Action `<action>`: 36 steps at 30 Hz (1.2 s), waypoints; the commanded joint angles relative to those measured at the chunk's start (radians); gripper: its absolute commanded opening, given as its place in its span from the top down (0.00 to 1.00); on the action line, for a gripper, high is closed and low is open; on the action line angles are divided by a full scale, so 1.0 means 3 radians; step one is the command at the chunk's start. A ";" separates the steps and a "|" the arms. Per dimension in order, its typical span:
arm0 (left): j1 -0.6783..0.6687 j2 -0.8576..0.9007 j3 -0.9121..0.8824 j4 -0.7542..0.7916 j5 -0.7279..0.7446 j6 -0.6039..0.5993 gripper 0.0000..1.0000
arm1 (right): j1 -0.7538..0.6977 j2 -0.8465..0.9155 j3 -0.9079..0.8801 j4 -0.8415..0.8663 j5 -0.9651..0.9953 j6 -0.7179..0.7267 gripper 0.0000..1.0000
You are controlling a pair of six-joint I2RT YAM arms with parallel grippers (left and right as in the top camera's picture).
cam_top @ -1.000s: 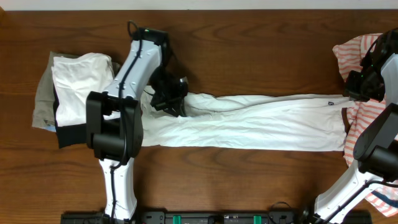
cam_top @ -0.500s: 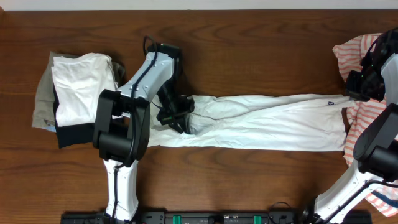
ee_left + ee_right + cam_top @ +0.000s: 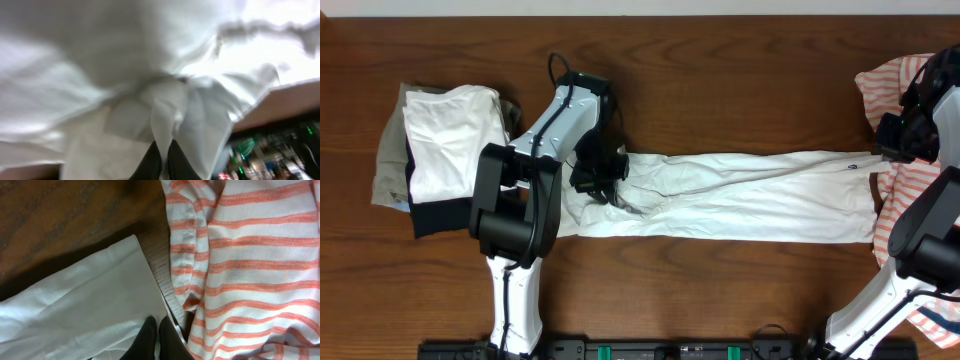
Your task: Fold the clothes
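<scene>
Pinching white cloth, the left hand (image 3: 603,178) is closed tight on the left end of the white trousers, which lie stretched long across the tabletop (image 3: 720,80). Since a second ago that hand has moved lower; fabric now bunches beside it. Right hand (image 3: 898,145) unmoved, fingers together at the trousers' right edge beside the striped garment (image 3: 892,205); grip there unclear

Robot lab: arms (image 3: 542,125) at wooden table (image 3: 740,80)
</scene>
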 commanded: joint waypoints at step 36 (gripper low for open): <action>0.0502 -0.0034 -0.0004 0.0919 -0.0853 -0.0688 0.93 | -0.0029 -0.0089 0.0009 0.0033 0.0072 -0.0042 0.96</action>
